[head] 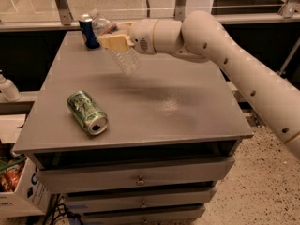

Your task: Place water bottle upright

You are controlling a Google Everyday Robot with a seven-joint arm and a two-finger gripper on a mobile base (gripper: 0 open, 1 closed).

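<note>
The gripper [108, 42] hangs over the back left part of the table [187, 121], at the end of the white arm [225, 55] that reaches in from the right. Its tan jaws pinch the bottle [126, 60] near its middle. The bottle is held clear of the tabletop and tilted: its lower end points down and to the right, its upper end rises to the left, just beside a blue can [88, 31]. That can stands upright at the table's back left corner. A green can [87, 112] lies on its side near the front left, its open top facing the front edge, well apart from the bottle. Drawers [136, 177] sit under the tabletop
</note>
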